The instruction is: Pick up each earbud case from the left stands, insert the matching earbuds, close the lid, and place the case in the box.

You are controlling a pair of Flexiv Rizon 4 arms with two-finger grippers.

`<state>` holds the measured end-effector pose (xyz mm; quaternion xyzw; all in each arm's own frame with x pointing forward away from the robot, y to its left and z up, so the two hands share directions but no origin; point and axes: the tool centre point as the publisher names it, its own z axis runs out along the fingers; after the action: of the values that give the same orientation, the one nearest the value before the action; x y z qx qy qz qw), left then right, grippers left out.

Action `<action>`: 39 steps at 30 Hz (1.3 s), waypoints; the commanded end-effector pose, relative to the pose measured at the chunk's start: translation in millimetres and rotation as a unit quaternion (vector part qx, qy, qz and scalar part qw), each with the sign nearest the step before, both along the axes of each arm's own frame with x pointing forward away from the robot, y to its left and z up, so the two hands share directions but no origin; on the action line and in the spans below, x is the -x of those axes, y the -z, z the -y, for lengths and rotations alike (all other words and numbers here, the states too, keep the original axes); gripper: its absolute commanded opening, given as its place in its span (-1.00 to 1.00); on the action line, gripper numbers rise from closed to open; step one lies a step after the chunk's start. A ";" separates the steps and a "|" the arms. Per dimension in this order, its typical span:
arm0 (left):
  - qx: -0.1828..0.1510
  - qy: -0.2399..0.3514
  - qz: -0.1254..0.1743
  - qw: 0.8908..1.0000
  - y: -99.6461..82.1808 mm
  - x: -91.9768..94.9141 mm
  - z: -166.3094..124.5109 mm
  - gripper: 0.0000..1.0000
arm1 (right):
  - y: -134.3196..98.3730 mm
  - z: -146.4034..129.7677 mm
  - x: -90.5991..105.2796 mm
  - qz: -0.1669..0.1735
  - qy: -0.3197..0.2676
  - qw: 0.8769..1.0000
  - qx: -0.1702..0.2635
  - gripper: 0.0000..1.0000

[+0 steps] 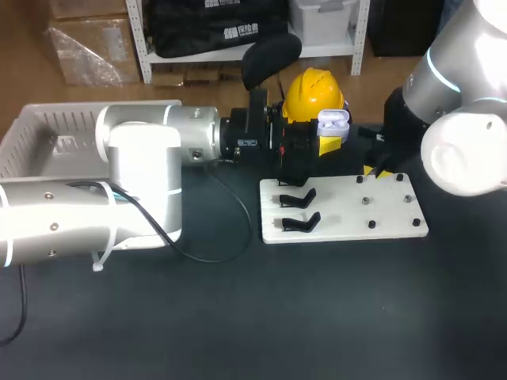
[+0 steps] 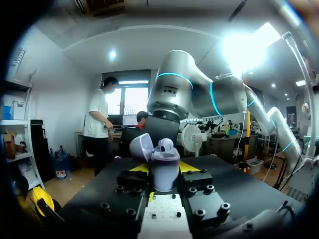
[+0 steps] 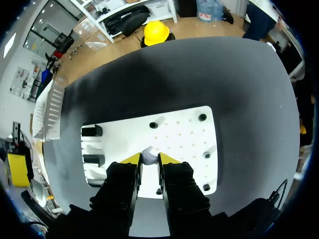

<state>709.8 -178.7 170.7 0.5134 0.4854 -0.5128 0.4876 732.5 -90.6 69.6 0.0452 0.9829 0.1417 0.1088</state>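
White board (image 1: 348,207), flat on the dark table (image 1: 238,317): three black stands (image 1: 298,198) at its left end, one behind the other; small black studs (image 1: 371,225) scattered toward its right end

Earbud case (image 2: 164,178), pale lilac, upright, lid (image 2: 142,147) swung open to one side; a rounded white earbud top (image 2: 166,145) shows above its rim. Held off the table, just beyond the board's far edge, near the right arm (image 1: 463,119)

Left gripper (image 2: 164,168): at the end of the left arm (image 1: 142,166), which lies across the table from the left side. Jaws closed on the earbud case from two sides, with the yellow tips showing at either flank of it

Right gripper (image 3: 149,160): over the far edge of the board, toward its right end, pointing down at it. Yellow tips drawn close together, pinching a small whitish loose earbud (image 3: 148,155) between them

Box (image 1: 47,134): white slatted basket at the table's far left, behind the left arm and well apart from the board; contents cannot be made out
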 end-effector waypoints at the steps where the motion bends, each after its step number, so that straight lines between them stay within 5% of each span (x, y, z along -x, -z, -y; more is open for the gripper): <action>1: 0.001 0.000 0.000 1.000 0.2 -0.1 -0.1 -1.00 | -22.4 6.6 18.1 -0.005 -0.050 0.999 0.021 -1.00; 25: 0.001 0.000 0.000 1.000 0.2 -0.1 -0.1 -1.00 | -82.5 27.1 62.9 -0.046 -0.190 0.977 0.090 -1.00; 39: 0.001 0.000 0.000 1.000 0.2 -0.1 -0.1 -1.00 | -131.4 -8.2 61.1 -0.009 -0.222 0.972 0.072 -1.00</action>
<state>709.8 -178.7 170.7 0.5134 0.4854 -0.5129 0.4876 675.9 -91.1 192.3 -0.1797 0.9769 0.0949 0.0665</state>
